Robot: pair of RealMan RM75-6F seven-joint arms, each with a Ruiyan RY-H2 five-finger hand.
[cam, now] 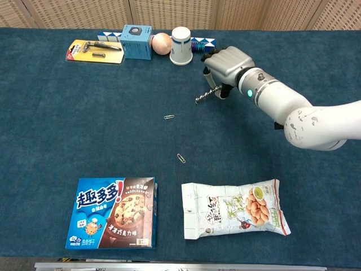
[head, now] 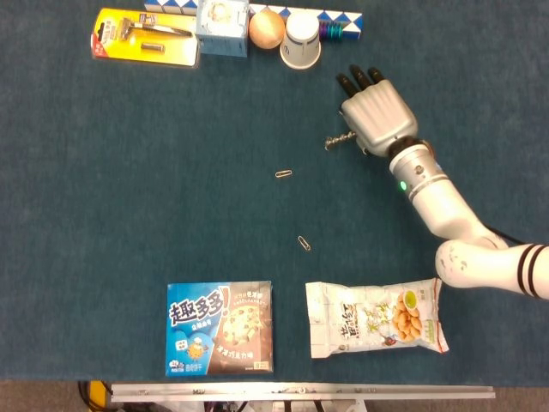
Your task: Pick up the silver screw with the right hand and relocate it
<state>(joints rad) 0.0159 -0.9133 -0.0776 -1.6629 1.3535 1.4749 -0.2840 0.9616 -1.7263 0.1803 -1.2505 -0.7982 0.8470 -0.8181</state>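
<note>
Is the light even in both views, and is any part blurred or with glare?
Head view: soft even light, faint shadows; the screw in the right hand reads sharp, and the razor pack shows a little sheen. Chest view: equally even, no blur; the snack bag is glossy but its print stays readable.

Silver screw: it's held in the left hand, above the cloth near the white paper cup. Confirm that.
Not quite. The silver screw is held in the right hand, not the left; the chest view shows it sticking out from the fingers. It is indeed above the cloth near the white paper cup.
</note>
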